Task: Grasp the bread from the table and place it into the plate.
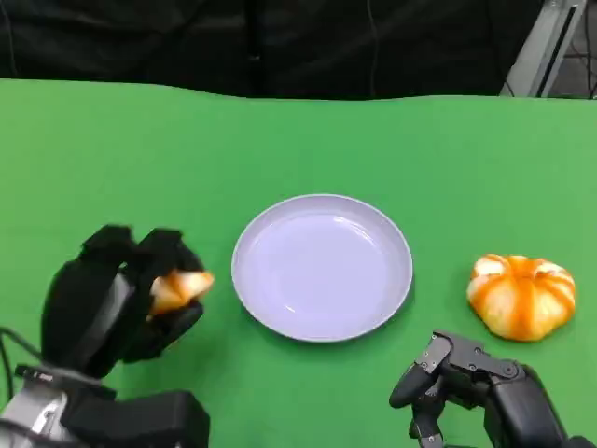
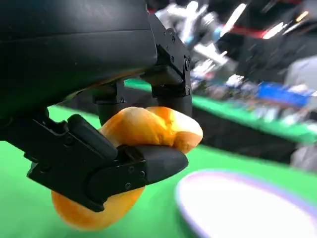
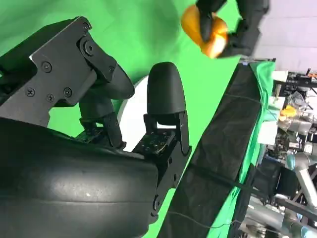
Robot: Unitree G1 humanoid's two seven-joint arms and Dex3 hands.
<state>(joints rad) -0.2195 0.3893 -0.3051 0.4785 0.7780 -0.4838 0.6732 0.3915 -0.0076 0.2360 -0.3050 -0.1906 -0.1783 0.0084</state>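
Your left hand [image 1: 117,299] grips the bread [image 1: 179,288] off the desk [image 1: 140,159], just beside the plate [image 1: 322,266]; it looks light and soft, so hold its middle gently. Your right hand [image 1: 476,387] hangs empty, fingers loosely apart. Fingers [image 2: 143,166] hide much of the bread.
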